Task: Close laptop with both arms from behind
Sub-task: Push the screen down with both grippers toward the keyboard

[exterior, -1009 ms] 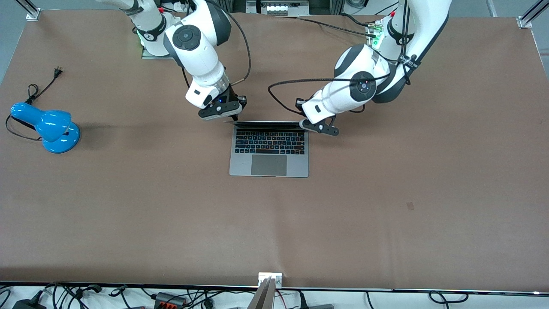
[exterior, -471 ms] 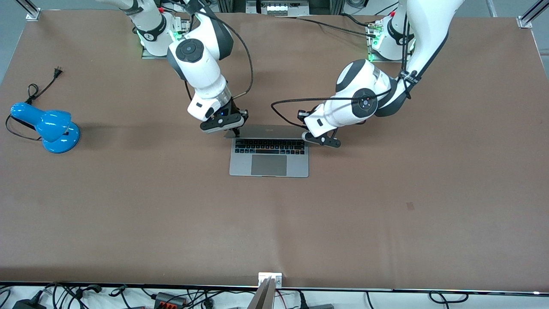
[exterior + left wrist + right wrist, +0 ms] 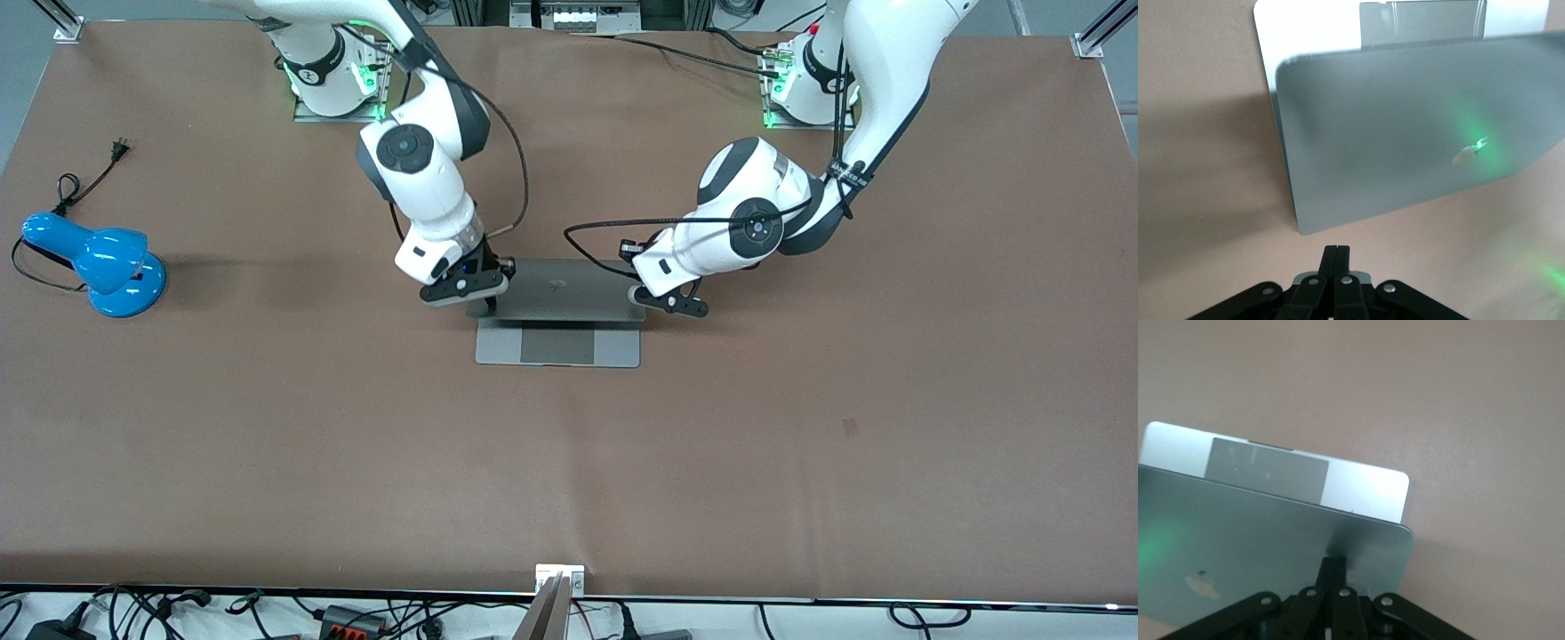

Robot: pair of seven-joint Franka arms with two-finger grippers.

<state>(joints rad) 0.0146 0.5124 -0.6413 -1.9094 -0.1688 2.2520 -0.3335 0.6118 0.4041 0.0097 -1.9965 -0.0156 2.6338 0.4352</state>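
Right claw (image 3: pixel 487 307), fingers pinched together, tip pressed on the lid corner toward its arm's end. Left claw (image 3: pixel 647 298), also pinched closed, just behind the other lid corner. Only the right one pushes from the hinge side so the lid drops. Laptop (image 3: pixel 558 311) mid-bench (image 3: pixel 267 444), lid half down, trackpad exposed. Forearms slope down from bases.
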